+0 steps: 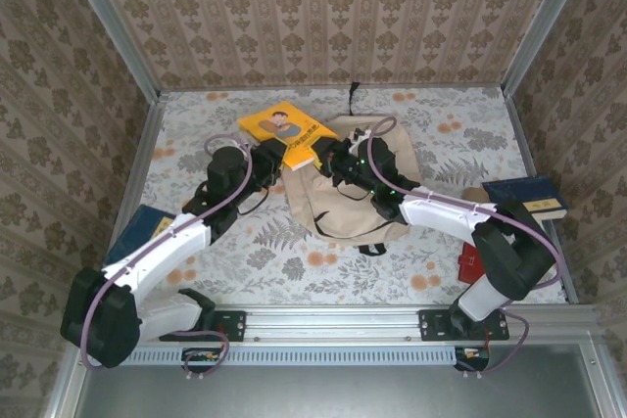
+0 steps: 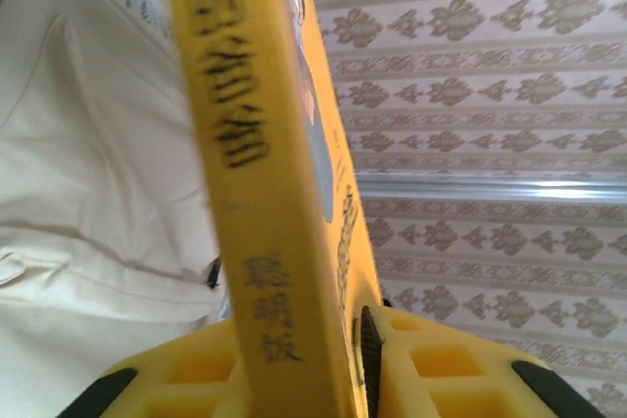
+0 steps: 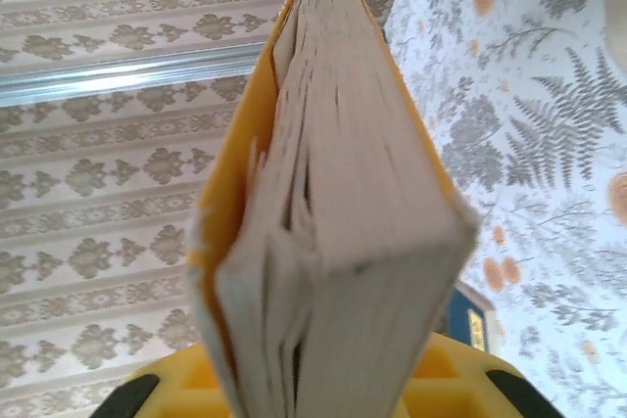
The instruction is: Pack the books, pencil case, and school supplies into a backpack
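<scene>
Yellow book (image 1: 284, 131) held above the far edge of the beige backpack (image 1: 345, 214); right pincer (image 1: 318, 157) clamped on its page edge; left pincer (image 1: 277, 168) straddles the spine, grip or slack indeterminable; a one-sided hold risks the book pivoting and dropping beside the backpack.

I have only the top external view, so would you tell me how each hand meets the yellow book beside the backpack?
Observer: The right wrist view shows the right hand closed on the yellow book at its page edge.
Operator: Thank you. Where is the left hand?
Observer: The left wrist view shows the left hand astride the spine, which carries dark printed characters. I cannot tell whether it is pressing.
Operator: Is the book shut tight?
Observer: Not quite. In the right wrist view the leaves gape slightly next to the yellow cover.
</scene>
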Tool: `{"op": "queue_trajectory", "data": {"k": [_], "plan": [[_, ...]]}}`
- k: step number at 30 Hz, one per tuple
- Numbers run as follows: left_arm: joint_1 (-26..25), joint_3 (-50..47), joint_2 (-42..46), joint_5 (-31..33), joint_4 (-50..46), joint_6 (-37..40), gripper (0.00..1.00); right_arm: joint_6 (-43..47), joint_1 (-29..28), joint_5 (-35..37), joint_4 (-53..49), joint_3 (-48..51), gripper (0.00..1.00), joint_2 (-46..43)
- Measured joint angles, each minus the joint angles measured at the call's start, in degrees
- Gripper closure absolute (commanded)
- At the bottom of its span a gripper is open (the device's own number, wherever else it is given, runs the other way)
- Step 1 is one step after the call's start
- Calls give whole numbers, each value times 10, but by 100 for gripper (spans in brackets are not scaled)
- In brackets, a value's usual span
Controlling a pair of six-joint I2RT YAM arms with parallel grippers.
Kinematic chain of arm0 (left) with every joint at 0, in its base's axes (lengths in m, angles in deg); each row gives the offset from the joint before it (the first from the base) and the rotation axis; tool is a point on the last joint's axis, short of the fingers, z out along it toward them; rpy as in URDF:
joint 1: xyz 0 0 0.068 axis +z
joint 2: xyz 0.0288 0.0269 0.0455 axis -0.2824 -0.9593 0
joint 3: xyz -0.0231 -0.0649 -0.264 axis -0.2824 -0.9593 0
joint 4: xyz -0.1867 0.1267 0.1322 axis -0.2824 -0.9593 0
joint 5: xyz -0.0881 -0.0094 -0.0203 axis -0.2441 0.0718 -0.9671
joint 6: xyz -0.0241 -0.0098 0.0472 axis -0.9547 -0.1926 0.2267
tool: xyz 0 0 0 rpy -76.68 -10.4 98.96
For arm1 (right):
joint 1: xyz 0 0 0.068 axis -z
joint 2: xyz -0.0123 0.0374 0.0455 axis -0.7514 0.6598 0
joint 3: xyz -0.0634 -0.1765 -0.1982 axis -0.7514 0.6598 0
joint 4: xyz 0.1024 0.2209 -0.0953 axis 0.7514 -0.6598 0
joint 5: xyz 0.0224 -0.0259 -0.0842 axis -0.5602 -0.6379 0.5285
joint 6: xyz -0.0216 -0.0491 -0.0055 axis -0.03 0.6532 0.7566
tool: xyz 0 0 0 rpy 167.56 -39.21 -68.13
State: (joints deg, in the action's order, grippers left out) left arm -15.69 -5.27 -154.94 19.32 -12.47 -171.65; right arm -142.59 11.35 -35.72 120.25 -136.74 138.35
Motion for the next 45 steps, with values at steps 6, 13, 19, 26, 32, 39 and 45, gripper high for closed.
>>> {"op": "queue_trajectory", "data": {"k": [6,13,19,26,32,39,45], "plan": [[19,1,5,-50,-47,58,29,62,-4,59,-101,0,91,-40],[29,39,3,-80,-149,173,11,197,11,125,-272,-2,91,-130],[0,92,-53,-88,-222,261,13,321,56,175,-415,-12,90,-241],[-109,200,-162,-61,-316,353,25,419,156,199,-547,-14,90,-344],[-218,363,-289,-5,-416,466,28,466,244,190,-629,-14,89,-385],[-262,485,-407,14,-495,576,28,485,319,143,-661,16,88,-417],[-275,544,-459,9,-553,685,28,485,351,103,-670,39,88,-421]]}}
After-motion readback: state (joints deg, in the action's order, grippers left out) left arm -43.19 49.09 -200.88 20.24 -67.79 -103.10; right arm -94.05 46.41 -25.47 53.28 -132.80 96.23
